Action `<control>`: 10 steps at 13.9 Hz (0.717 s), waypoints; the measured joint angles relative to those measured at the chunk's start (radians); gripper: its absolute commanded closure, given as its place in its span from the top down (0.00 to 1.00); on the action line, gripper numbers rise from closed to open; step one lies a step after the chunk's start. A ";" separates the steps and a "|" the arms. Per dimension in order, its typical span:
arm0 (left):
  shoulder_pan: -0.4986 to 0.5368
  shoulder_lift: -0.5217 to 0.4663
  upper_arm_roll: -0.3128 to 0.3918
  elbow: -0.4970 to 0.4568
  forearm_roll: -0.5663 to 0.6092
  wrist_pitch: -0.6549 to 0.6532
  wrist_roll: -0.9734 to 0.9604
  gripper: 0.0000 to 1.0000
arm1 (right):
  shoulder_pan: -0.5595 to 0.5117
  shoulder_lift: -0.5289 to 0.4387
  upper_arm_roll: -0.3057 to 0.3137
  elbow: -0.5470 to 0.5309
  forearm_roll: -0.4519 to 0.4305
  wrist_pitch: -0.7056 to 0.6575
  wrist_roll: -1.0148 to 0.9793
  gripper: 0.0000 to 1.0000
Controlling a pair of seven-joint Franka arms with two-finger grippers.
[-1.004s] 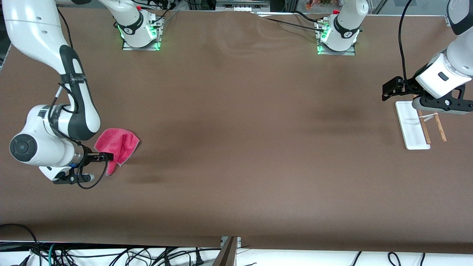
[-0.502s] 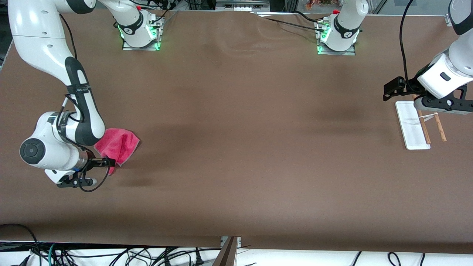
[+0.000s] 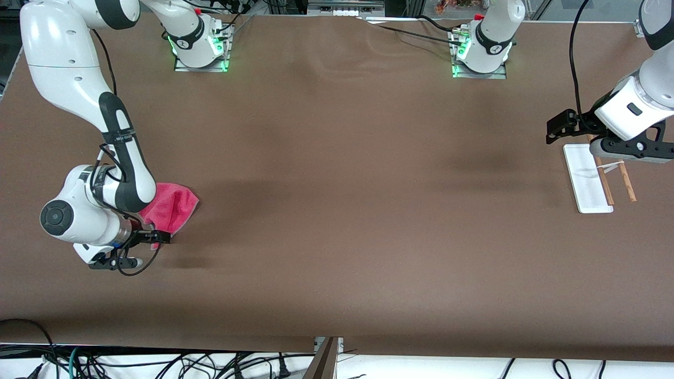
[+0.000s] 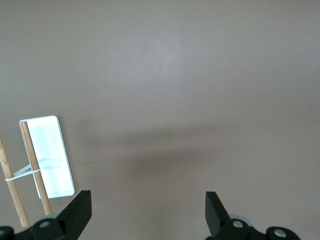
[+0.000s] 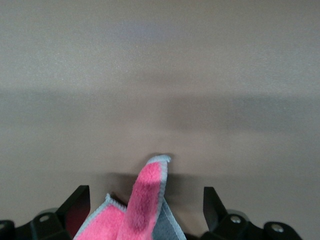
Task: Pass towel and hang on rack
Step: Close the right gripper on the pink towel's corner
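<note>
The pink-red towel [image 3: 172, 206] lies crumpled on the brown table near the right arm's end. My right gripper [image 3: 154, 236] is low at the towel's corner nearest the front camera. In the right wrist view the right gripper [image 5: 145, 204] is open, with a raised fold of the towel [image 5: 144, 200], grey-edged, between its fingers. The rack [image 3: 587, 181] has a white base and two brown rods [image 3: 626, 181] and stands near the left arm's end. My left gripper [image 3: 559, 127] hovers beside the rack's end farthest from the front camera. In the left wrist view the left gripper [image 4: 147, 210] is open and empty, beside the rack [image 4: 50, 155].
The wide brown table [image 3: 347, 210] lies between the towel and the rack. The arm bases [image 3: 200, 50] stand along the edge farthest from the front camera. Cables hang below the table's near edge [image 3: 158, 363].
My right arm has swung toward the front camera and lowered its gripper over the towel's near corner. My left gripper has kept still.
</note>
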 measured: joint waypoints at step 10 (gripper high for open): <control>0.000 0.000 0.000 0.000 0.000 0.000 0.000 1.00 | -0.001 0.020 0.000 0.000 0.051 0.040 0.000 0.49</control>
